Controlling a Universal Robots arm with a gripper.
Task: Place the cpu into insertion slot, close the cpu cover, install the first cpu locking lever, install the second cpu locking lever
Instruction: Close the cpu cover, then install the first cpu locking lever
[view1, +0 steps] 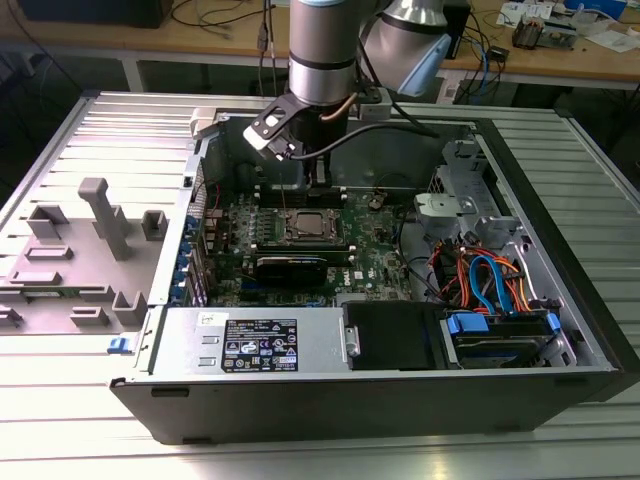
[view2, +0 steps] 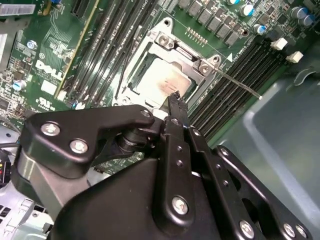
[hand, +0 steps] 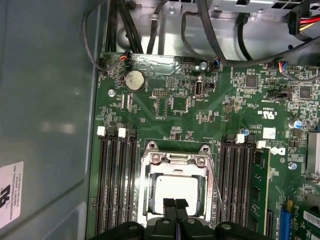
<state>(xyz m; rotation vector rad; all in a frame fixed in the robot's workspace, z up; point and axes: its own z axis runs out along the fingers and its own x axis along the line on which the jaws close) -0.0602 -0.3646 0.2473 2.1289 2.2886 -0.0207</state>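
The cpu (hand: 175, 188) lies in the insertion slot (view1: 304, 227), its silver-grey top showing through the cut-out of the cpu cover (hand: 176, 159), which lies flat over it. My gripper (hand: 175, 204) hangs just above the near edge of the cpu, its two black fingers pressed together with nothing between them. In the second wrist view the fingertips (view2: 174, 101) point down at the cpu (view2: 165, 80). A thin wire locking lever (view2: 235, 82) sticks out from the socket's corner over the memory slots, and it shows as a slanted wire (hand: 216, 186) beside the cover.
The socket sits on a green motherboard (view1: 375, 238) inside an open computer case (view1: 520, 300). Long black memory slots (hand: 116, 180) flank the socket on both sides. A black graphics card (view1: 300, 268), bundled cables (view1: 490, 275) and a grey plastic fixture (view1: 95, 235) are nearby.
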